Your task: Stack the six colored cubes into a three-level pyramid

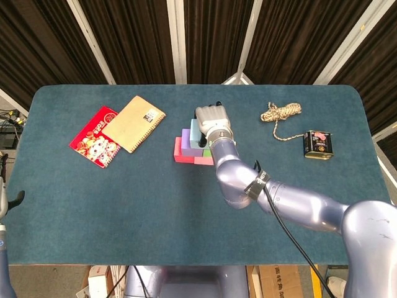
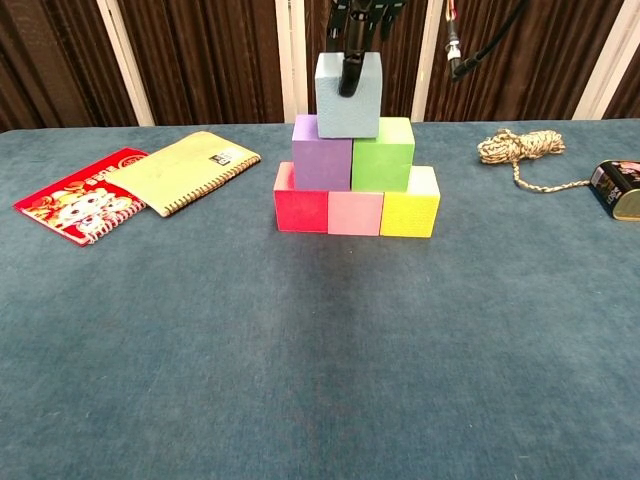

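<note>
The right hand [image 1: 211, 118], a pale five-fingered hand on a glossy lavender arm, sits directly over the top of the pyramid, and the chest view shows a dark finger [image 2: 349, 62] lying down the front face of the light blue foam cube [image 2: 347, 96], so the hand grips that cube from above. The light blue cube rests at level 3, straddling the seam between the purple foam cube [image 2: 321, 160] and the green foam cube [image 2: 384, 157], which stand side by side touching on level 2. Under them, level 1 is a row of 3 cubes touching one another on the dark teal felt table [image 2: 320, 350]: the red foam cube [image 2: 300, 207] at the left end, the pink foam cube [image 2: 355, 212] in the middle and the yellow foam cube [image 2: 410, 208] at the right end. Well to the left of the stack lie a tan spiral-bound notebook [image 2: 185, 170] and, partly beneath it, a red printed booklet [image 2: 75, 207]. Well to the right lie a coil of beige rope [image 2: 518, 148] and, beyond that, a small black printed tin [image 1: 318, 144]. Of the left hand [image 1: 13, 200], only a dark thumb and part of the pale hand show at the far left edge of the head view, and I cannot tell how it is set.
</note>
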Controlling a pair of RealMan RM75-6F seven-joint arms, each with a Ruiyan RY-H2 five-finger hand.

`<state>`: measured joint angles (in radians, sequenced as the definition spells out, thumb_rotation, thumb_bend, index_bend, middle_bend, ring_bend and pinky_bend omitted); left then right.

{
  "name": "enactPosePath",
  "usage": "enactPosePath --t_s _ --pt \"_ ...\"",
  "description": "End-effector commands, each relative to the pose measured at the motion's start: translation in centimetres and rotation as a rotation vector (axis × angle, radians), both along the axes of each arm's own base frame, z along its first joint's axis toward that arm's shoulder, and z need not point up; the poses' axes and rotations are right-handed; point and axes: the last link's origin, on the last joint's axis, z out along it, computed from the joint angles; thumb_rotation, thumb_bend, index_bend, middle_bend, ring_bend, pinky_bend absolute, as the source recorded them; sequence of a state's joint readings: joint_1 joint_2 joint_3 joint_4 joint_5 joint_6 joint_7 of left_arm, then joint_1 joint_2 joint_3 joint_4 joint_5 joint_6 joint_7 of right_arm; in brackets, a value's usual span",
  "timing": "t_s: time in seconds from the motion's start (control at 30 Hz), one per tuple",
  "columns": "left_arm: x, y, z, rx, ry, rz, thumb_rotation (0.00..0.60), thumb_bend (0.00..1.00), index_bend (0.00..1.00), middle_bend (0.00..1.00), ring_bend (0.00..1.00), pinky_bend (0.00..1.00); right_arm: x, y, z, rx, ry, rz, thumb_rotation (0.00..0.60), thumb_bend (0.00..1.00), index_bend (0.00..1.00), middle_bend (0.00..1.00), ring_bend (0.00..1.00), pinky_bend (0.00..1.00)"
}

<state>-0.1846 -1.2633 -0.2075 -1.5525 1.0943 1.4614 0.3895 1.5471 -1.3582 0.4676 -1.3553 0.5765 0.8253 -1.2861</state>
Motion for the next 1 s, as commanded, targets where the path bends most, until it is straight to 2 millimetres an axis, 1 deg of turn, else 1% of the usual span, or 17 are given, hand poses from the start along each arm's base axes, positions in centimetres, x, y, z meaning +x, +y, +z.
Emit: enactPosePath --t_s 0.03,0.37,0.47,0.67,0.8,0.9,1.0 --pt "-0.02 -0.01 0.01 0.0 0.0 0.001 0.6 0.32 0.09 0.11 0.0 0.0 -0.07 0.0 -0.01 0.001 0.002 -0.002 0.6 0.24 0.3 0.25 0.14 0.0" --pt "-0.04 0.0 0.02 0.002 0.002 0.003 0.6 0.32 0.08 0.11 0.0 0.0 -0.18 -0.06 -0.14 0.003 0.006 -0.006 0.6 0.24 0.28 0.24 0.12 0.0" --pt "-0.04 0.02 0.0 0.002 0.002 0.003 0.6 0.32 0.08 0.11 0.0 0.0 -0.22 -0.05 -0.12 0.004 0.008 -0.007 0.6 0.24 0.26 0.22 0.11 0.0" --pt "-0.04 0.06 -0.09 -0.001 0.004 0.004 0.6 0.32 0.08 0.11 0.0 0.0 0.0 0.13 0.06 0.012 0.004 -0.006 0.6 0.24 0.15 0.18 0.07 0.0" --pt "-0.04 0.04 -0.05 0.002 0.004 0.004 0.6 0.32 0.08 0.11 0.0 0.0 0.12 0.32 0.23 0.022 0.001 -0.008 0.6 0.24 0.08 0.11 0.04 0.0" --pt "-0.04 0.02 -0.03 0.002 0.004 0.004 0.6 0.32 0.08 0.11 0.0 0.0 0.21 0.47 0.38 0.025 0.005 -0.007 0.6 0.22 0.02 0.06 0.01 0.0" --pt "-0.06 0.03 -0.02 0.002 0.006 0.005 0.6 0.32 0.08 0.1 0.0 0.0 0.42 0.61 0.62 0.026 -0.004 -0.003 0.6 0.2 0.0 0.03 0.0 0.0"
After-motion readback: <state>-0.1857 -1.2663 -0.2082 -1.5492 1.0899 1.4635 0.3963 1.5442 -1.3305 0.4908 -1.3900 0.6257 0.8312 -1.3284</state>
